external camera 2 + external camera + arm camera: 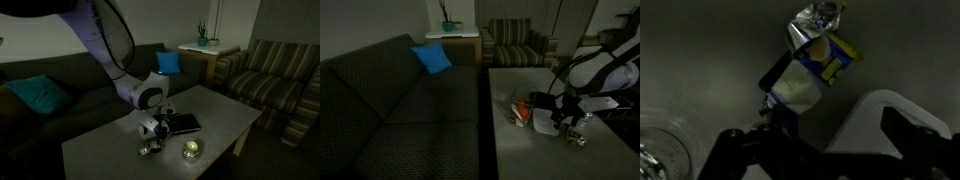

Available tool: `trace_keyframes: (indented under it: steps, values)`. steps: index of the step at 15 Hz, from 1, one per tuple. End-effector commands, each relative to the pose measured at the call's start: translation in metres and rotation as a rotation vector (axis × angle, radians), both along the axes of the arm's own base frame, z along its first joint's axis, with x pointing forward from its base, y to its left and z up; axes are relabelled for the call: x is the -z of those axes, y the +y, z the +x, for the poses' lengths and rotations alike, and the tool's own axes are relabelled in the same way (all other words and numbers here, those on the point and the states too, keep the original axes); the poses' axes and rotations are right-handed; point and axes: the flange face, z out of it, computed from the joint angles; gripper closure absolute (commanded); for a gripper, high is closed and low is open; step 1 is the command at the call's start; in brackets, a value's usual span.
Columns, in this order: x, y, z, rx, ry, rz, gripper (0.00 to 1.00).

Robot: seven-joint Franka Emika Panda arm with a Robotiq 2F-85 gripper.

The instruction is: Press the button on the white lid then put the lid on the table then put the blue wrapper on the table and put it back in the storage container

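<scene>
**Ana:** Are the fingers (pixel 780 125) open or shut?

**Ben:** Open wide. In the wrist view the gripper (pixel 840 140) comes in from the bottom. One dark finger is at the bottom middle and the other is at the bottom right, with a big gap between them. Nothing is pinched there.

**Ana:** Where is the wrapper?

**Ben:** The wrapper (pixel 810 65) lies on the table (pixel 700 60), in the upper middle of the frame. It is blue and yellow, with a crinkly silver top and a white end. The white end points down at the bottom-middle finger and is very near it. I cannot tell if they touch.

**Ana:** And the lid?

**Ben:** The lid (pixel 885 108) is at the lower right, on the table. The other finger hides part of it.

**Ana:** The box?

**Ben:** In an exterior view the box (pixel 523 112) sits on the table just left of the lid, with red stuff inside.

**Ana:** Is there room to move?

**Ben:** A dish (pixel 658 150) is in the lower left corner, near the gripper. In an exterior view a flat black thing (pixel 184 123) lies just right of the gripper. The table top past it is bare. The table edge by the couch (pixel 390 90) is well apart from the gripper.
</scene>
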Motion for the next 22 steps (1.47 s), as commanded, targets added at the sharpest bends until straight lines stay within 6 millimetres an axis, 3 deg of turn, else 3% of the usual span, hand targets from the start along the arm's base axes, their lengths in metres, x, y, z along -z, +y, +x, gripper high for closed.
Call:
trace_keyframes:
  steps: [1,5,14,15,16,22]
  values:
    - [0.003,-0.009,0.005,0.007,0.021,-0.051,0.00]
    - [-0.001,-0.015,0.005,0.017,0.040,-0.080,0.00]
    - [0.009,-0.017,-0.005,0.074,0.058,-0.060,0.00]
    - [0.009,-0.017,-0.007,0.081,0.058,-0.063,0.04]
    - [0.011,-0.017,-0.008,0.087,0.059,-0.061,0.21]
    - [0.013,-0.016,-0.008,0.092,0.059,-0.063,0.63]
